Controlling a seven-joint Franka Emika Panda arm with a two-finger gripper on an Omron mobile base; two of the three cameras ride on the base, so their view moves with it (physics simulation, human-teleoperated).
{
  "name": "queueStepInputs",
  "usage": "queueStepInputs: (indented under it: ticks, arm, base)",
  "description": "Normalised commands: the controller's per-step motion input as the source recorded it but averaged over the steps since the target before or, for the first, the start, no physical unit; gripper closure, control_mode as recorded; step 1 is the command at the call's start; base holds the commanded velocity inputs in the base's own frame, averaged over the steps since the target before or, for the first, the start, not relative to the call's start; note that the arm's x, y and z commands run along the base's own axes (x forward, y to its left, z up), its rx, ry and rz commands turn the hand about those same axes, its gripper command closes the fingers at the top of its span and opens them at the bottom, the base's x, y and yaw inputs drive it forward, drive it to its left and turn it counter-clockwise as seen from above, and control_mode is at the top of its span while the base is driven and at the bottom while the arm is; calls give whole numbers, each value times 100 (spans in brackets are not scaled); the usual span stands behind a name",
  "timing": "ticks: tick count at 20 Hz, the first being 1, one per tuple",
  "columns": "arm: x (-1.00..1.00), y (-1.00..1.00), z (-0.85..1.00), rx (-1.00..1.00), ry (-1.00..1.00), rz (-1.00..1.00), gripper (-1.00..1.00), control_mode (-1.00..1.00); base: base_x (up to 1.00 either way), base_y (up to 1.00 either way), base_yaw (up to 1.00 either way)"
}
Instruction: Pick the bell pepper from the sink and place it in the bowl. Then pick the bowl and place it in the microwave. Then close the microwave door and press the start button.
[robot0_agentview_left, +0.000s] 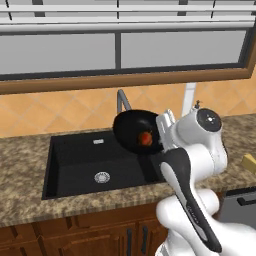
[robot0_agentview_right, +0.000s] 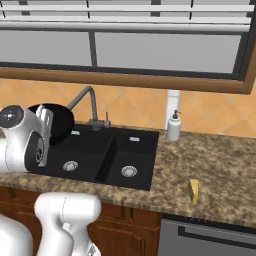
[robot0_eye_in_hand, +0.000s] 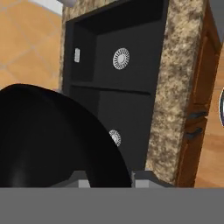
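One bell pepper (robot0_agentview_left: 145, 138) sits inside the bowl (robot0_agentview_left: 131, 131), a small orange-red spot against the glossy black inside. The bowl is lifted clear of the counter and tipped on its side, so its opening faces the left base camera, and it hangs above the sink (robot0_agentview_left: 75, 165) in front of the faucet (robot0_agentview_left: 122, 101).

The gripper (robot0_agentview_left: 161, 134) is at the bowl's right rim in the left base view, clamped on the rim and carrying the bowl. In the hand view the bowl's dark curve (robot0_eye_in_hand: 48, 135) takes up the lower left, with the grey fingers at its lower edge, and the sink (robot0_eye_in_hand: 127, 100) lies beyond it with both silver drains showing.

From the right base view the bowl (robot0_agentview_right: 61, 122) peeks out behind the arm's white wrist, above the left side of the sink (robot0_agentview_right: 107, 155). The faucet (robot0_agentview_right: 86, 104) stands at the back edge of the sink. A white soap dispenser (robot0_agentview_right: 174, 126) stands on the speckled stone counter (robot0_agentview_right: 210, 170) to the right of the sink, and a yellow sponge (robot0_agentview_right: 193, 191) stands on edge nearer the front of the counter.
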Motion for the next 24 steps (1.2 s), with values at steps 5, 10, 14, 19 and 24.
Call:
queueStepInputs:
  ticks: [5,10,14,19,24]
  arm:
    - [-4,-78,0,6,6,-19,100,-100]
    - [2,-4,-5,0,1,-2,100,-100]
    - [-9,0,0,0,-1,-11,100,-100]
    - [0,0,0,0,0,0,100,100]
    - [0,0,0,0,0,0,100,100]
  base:
    - [0,0,0]
    - [0,0,0]
    - [0,0,0]
    - [-56,-1,-66]
    - [-39,0,-84]
